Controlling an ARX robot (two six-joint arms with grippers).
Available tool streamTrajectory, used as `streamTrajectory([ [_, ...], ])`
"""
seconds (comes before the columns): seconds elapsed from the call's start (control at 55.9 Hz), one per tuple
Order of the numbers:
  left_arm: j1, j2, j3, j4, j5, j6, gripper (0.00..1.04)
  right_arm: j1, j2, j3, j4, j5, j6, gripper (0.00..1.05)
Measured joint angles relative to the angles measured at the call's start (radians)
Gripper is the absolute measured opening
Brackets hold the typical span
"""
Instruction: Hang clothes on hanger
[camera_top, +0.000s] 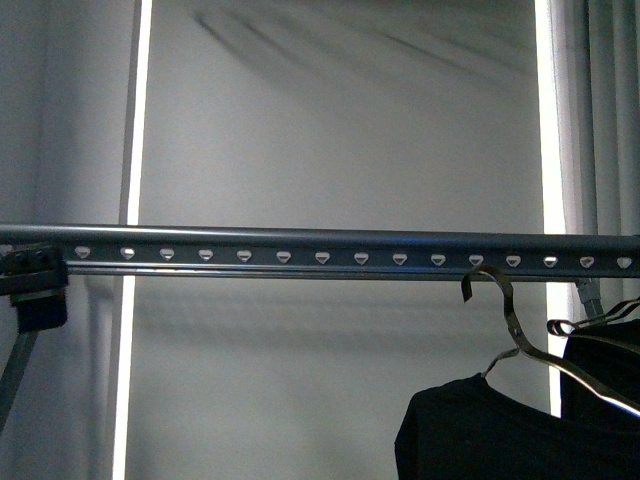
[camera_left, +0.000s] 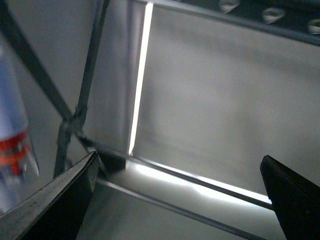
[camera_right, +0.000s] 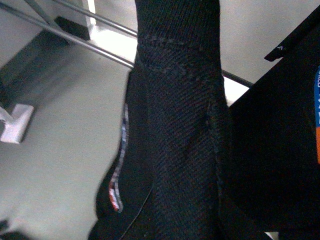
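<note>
My left gripper gapes empty, well apart from the one black T-shirt under one holed dark-grey metal rail; my right gripper's grip I cannot tell.

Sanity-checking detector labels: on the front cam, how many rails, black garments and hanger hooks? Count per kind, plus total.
Rails: 1, the holed rail
Black garments: 2, the T-shirt and the garment at far right
Hanger hooks: 2, the flat metal hook and the thin black wire hook
Total: 5
</note>
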Motion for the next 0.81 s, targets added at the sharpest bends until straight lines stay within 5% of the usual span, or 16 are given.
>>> streamTrajectory([
  [0.089, 0.037, 0.022, 0.006, -0.117, 0.069, -0.215, 0.98, 0.0, 0.017, 0.07, -0.041, -0.018, 0.106, 0.1],
  [0.25, 0.027, 0.034, -0.021, -0.039, 0.173, -0.241, 0.94, 0.0, 0.065, 0.2, -0.1, -0.035, 0.301, 0.1],
  [0.358, 0.029, -0.044, -0.146, 0.131, 0.333, -0.042, 0.77, 0.003, 0.105, 0.282, -0.11, -0.04, 0.444, 0.09],
  [0.519, 0.03, -0.212, -0.388, 0.239, 0.345, 0.139, 0.43, 0.042, 0.137, 0.374, -0.101, -0.039, 0.651, 0.09],
  [0.716, 0.031, -0.323, -0.592, 0.3, 0.345, 0.167, 0.03, 0.125, 0.133, 0.435, -0.111, -0.004, 0.689, 0.09],
  [0.805, 0.031, -0.383, -0.661, 0.313, 0.346, 0.174, 0.04, 0.145, 0.133, 0.47, -0.127, 0.016, 0.703, 0.09],
])
